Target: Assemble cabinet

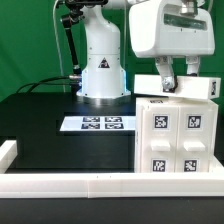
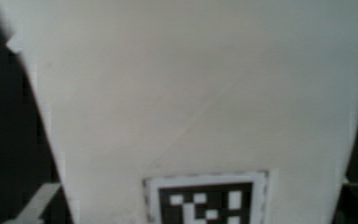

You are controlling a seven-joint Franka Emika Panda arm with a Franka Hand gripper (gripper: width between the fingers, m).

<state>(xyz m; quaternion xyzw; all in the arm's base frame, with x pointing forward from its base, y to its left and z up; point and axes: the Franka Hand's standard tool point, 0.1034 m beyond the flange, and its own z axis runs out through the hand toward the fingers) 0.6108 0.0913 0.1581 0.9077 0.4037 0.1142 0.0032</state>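
Note:
The white cabinet (image 1: 176,138) stands on the black table at the exterior view's right, with several square tags on its front. A separate white block is at its top. My gripper (image 1: 177,76) reaches down from above, and its fingers (image 1: 166,74) straddle this block and are closed on it. In the wrist view the white block (image 2: 158,90) fills nearly the whole picture, very close, with one tag (image 2: 206,200) at its edge. A grey fingertip (image 2: 43,203) shows beside it.
The marker board (image 1: 100,123) lies flat on the table in front of the arm's base (image 1: 103,70). A white rail (image 1: 90,184) runs along the table's front, with a white corner piece (image 1: 8,151) at the exterior view's left.

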